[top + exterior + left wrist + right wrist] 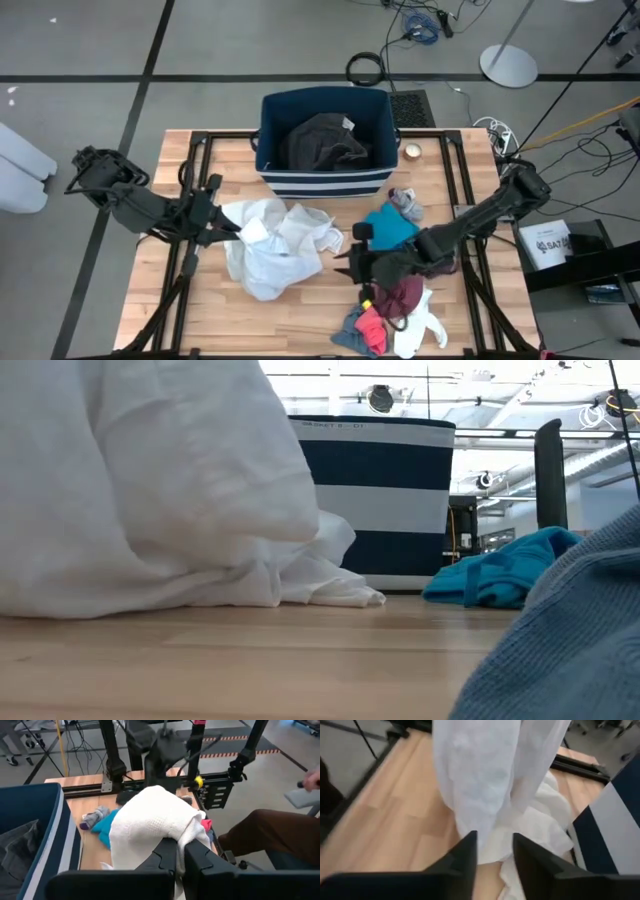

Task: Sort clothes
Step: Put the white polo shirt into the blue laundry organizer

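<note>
A large white garment (275,248) lies crumpled at mid-table, one part raised by my left gripper (180,862), which is shut on it at its left side (218,222). My right gripper (495,852) stands open at the garment's right side (345,262), and hanging white cloth shows in its gap. A dark grey garment (322,140) lies in the navy striped bin (322,183). A teal piece (390,226) and a grey sock (405,204) lie right of centre. Maroon (402,295), red (371,327), blue-grey (349,337) and white (420,332) pieces lie under my right arm. My left gripper pinches a bunched fold of the white garment (170,832) between its two shut fingers, coming from the table's left and slanting a little down. The cloth drapes over the fingertips, so the layers cannot be counted. The held part is raised; the remainder rests on the table (300,590). My right gripper has white cloth (495,837) just ahead of its open fingers; whether they touch it I cannot tell.
The bin stands at the table's far middle. A small round object (412,151) sits beside it on the right. Bare wood (300,320) shows along the near edge. Beyond the table's near side sits a person, with a leg (270,832) in brown trousers showing.
</note>
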Robot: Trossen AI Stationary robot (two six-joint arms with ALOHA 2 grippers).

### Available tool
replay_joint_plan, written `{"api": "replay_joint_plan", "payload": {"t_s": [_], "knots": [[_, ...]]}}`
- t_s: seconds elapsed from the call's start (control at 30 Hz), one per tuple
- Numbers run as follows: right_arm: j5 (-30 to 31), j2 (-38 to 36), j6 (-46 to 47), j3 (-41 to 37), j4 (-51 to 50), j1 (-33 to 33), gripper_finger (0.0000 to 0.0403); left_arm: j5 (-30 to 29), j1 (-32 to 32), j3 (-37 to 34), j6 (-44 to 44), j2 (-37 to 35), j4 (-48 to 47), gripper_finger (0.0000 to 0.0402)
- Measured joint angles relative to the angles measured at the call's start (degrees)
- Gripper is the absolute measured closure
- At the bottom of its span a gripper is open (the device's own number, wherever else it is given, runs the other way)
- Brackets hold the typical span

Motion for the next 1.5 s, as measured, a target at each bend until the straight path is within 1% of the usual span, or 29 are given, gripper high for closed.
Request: {"api": "replay_joint_plan", "payload": {"t_s": [0.07, 0.13, 0.23, 0.27, 0.37, 0.4, 0.5, 0.57, 0.7, 0.77, 0.8, 0.83, 0.87, 0.9, 0.93, 1.03, 1.07, 1.17, 1.27, 1.33, 1.4, 1.5], "knots": [[0.19, 2.03, -0.97, -0.55, 4.48, -0.82, 0.0243, -0.01, -0.04, 0.00, 0.01, -0.01, -0.02, 0.0394], [0.11, 4.21, 0.90, -0.19, 7.84, -1.73, 0.0205, 0.00, -0.02, -0.01, -0.01, 0.05, -0.12, 0.0394], [-0.71, 7.06, 7.11, 1.68, 4.50, -3.36, 0.0152, -0.03, 0.00, -0.02, -0.05, 0.06, -0.20, 0.0394], [-1.90, 7.65, 9.56, 2.18, 3.23, -4.03, 0.0137, -0.18, 0.00, -0.02, -0.09, 0.05, -0.16, 0.0394], [-10.04, 8.96, 11.98, 2.73, 4.77, -5.97, 0.0102, -1.21, -0.02, -0.02, -0.12, 0.05, -0.15, 0.0394], [-11.78, 9.41, 12.07, 2.76, 5.91, -6.41, 0.0094, -1.26, -0.02, 0.00, -0.13, 0.05, -0.15, 0.0394], [-12.52, 11.04, 12.60, 2.80, 6.93, -7.58, 0.0079, -1.42, 0.02, 0.00, -0.13, 0.05, -0.13, 0.0394], [-12.93, 12.16, 13.47, 2.80, 8.36, -8.56, 0.0075, -1.43, 0.02, 0.00, -0.14, 0.05, -0.13, 0.0394], [-15.14, 15.17, 14.63, 2.80, 14.35, -10.26, 0.0075, -1.43, 0.02, -0.02, -0.14, 0.05, -0.11, 0.0394], [-15.75, 16.22, 15.12, 2.80, 16.11, -10.81, 0.0084, -1.43, 0.02, -0.01, -0.12, 0.05, -0.13, 0.0394], [-16.45, 16.61, 15.09, 2.80, 16.67, -11.06, 0.0095, -1.43, 0.00, 0.00, -0.12, 0.05, -0.13, 0.0394], [-18.05, 16.75, 14.85, 2.80, 17.15, -11.24, 0.0113, -1.43, 0.02, 0.00, -0.14, 0.05, -0.18, 0.0394], [-19.12, 16.77, 14.68, 2.80, 17.20, -11.30, 0.0138, -1.42, 0.02, -0.02, -0.14, 0.05, -0.38, 0.0394], [-20.21, 16.69, 14.66, 2.80, 17.56, -11.32, 0.0170, -1.41, 0.00, 0.00, -0.17, 0.05, -0.58, 0.0394], [-21.60, 16.28, 14.58, 2.80, 17.83, -11.19, 0.0211, -1.41, 0.00, -0.01, -0.47, 0.05, -0.71, 0.0394], [-24.89, 14.11, 13.21, 2.80, 17.48, -10.86, 0.0356, -1.41, -0.04, 0.00, -1.19, 0.05, -1.73, 0.0394], [-25.06, 13.09, 12.86, 2.80, 17.34, -10.65, 0.0377, -1.41, -0.04, -0.01, -1.18, 0.05, -2.16, 0.0394], [-24.37, 8.67, 11.37, 3.46, 16.15, -10.18, 0.0395, -1.41, -0.04, 0.00, -1.17, 0.05, -2.23, 0.0394], [-23.79, 2.93, 7.48, 6.31, 13.43, -8.77, 0.0400, -1.39, -0.04, 0.00, -1.12, 0.05, -2.28, 0.0394], [-23.39, -0.78, 4.09, 9.20, 11.84, -7.57, 0.0402, -1.39, -0.10, -0.01, -1.13, -0.21, -2.70, 0.0394], [-21.58, -3.87, 0.06, 12.12, 10.32, -6.15, 0.0402, -1.44, -0.45, 0.08, -0.91, -0.65, -2.87, 0.0394], [-20.91, -7.03, -6.59, 17.07, 10.38, -4.99, 0.0402, -2.72, -1.37, 1.76, 1.81, -1.18, -1.93, 0.0394]]}}
